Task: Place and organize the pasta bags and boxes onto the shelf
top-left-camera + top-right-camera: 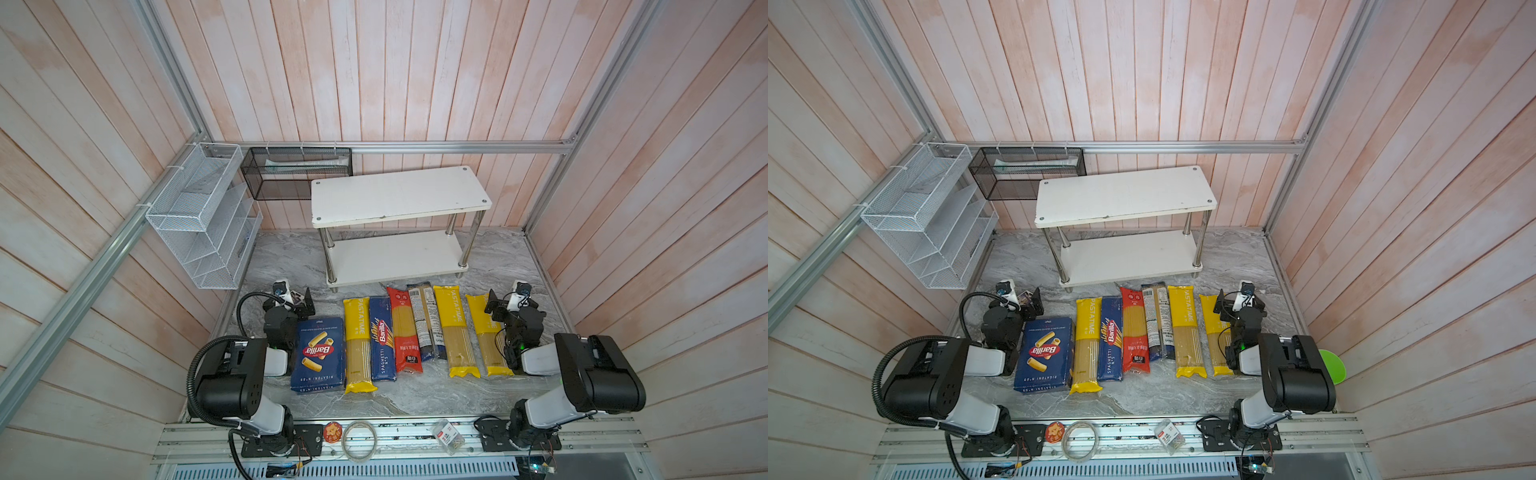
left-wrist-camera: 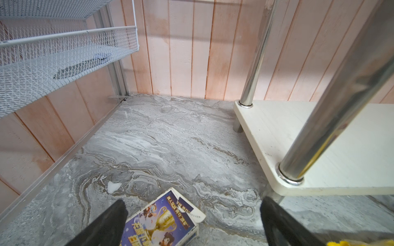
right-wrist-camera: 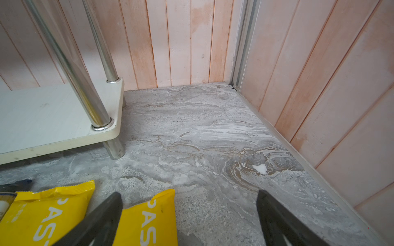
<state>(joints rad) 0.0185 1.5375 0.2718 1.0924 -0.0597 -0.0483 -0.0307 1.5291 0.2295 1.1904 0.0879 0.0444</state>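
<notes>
Grey marble counter [image 1: 415, 395] carried pasta boxes [image 1: 318, 353] and bags [image 1: 451, 328] flat in one row, near side. Flanking it, left tool [image 2: 194, 202] and right tool [image 3: 189, 194] both gaped, gripping nothing. Just behind stood the shelf [image 1: 399, 195], against far pink plank wall [image 1: 374, 83].

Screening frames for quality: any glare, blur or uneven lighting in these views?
Both top views: sharp, evenly lit, no glare on the shelf. Left wrist view: nearest chrome post blurred, streaked with reflections. Right wrist view: marble floor crisp, light even.
</notes>
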